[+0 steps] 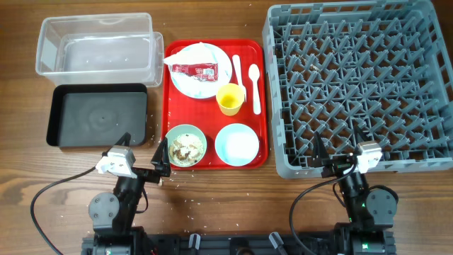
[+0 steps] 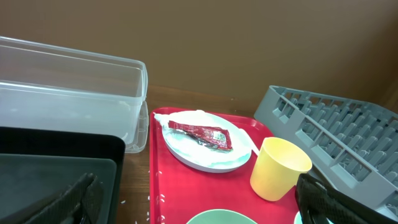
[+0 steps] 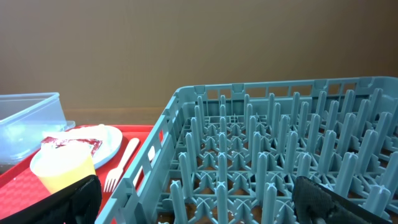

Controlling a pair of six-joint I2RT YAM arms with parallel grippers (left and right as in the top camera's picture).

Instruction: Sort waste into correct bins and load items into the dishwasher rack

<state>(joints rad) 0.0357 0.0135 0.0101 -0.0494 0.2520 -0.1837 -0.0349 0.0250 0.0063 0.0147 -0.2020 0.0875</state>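
A red tray (image 1: pixel 177 99) holds a pale blue plate (image 1: pixel 185 79) with a red snack wrapper (image 1: pixel 192 69) and a white napkin (image 1: pixel 204 51), a yellow cup (image 1: pixel 229 99), a white fork (image 1: pixel 238 71), a white spoon (image 1: pixel 255 86), a bowl with food scraps (image 1: pixel 186 146) and an empty bowl (image 1: pixel 236 144). The clear tub (image 1: pixel 99 46) and black tray (image 1: pixel 98 115) lie to the left. The grey rack (image 1: pixel 361 85) is on the right. My left gripper (image 1: pixel 144 159) is open near the scrap bowl. My right gripper (image 1: pixel 338 152) is open at the rack's front edge.
White crumbs are scattered on the wooden table (image 1: pixel 233 191) around the black tray and in front of the red tray. A brown wall (image 2: pixel 249 37) stands behind the table. The rack also fills the right wrist view (image 3: pixel 273 155).
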